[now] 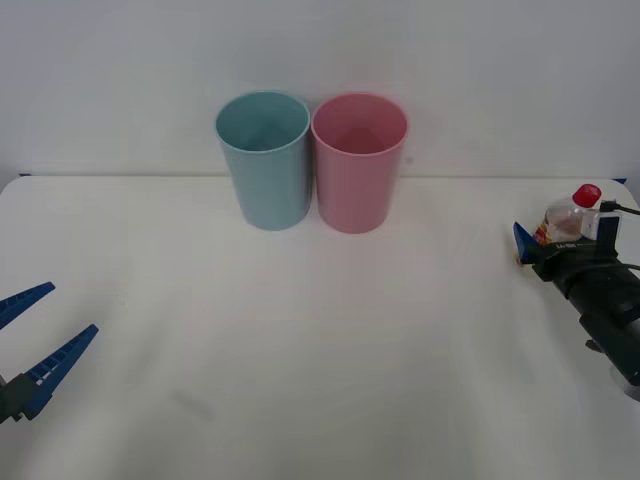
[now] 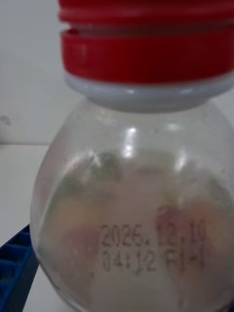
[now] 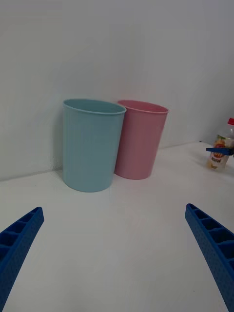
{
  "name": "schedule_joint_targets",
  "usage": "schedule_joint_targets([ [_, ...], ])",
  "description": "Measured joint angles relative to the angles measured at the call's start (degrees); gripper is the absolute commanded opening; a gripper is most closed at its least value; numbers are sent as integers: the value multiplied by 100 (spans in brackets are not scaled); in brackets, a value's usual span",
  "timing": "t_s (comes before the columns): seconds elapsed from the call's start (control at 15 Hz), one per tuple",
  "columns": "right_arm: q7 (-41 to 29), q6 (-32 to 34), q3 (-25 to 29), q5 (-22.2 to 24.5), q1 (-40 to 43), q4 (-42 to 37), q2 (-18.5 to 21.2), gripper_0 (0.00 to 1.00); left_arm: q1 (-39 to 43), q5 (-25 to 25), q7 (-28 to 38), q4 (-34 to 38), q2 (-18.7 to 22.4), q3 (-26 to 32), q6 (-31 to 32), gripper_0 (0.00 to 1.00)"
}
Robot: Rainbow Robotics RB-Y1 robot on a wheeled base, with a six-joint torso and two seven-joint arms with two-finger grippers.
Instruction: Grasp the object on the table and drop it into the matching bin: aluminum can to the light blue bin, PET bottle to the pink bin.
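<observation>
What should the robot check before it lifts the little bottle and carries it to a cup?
1. Bottle between the fingers: ok. The right gripper has a blue finger on each side of the bottle.
2. Fingers squeezing tight: cannot tell.
3. Bottle upright: ok, red cap on top.
4. Right cup picked: ok. A plastic bottle goes in the pink bin, which stands open at the back of the table.
5. Blue bin in the way: ok. It touches the pink one on the far side from the bottle.
6. Left gripper out of the way: ok, open near the table's front left.
</observation>
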State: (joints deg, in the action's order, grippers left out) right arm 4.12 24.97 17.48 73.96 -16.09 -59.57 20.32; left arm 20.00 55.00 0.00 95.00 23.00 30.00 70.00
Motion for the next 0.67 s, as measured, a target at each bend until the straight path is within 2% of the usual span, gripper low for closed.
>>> schedule_joint_targets([
  [0.67,9,20,-1,-2,16,-4,4,0,0,0,0,0,0,0,0,100],
])
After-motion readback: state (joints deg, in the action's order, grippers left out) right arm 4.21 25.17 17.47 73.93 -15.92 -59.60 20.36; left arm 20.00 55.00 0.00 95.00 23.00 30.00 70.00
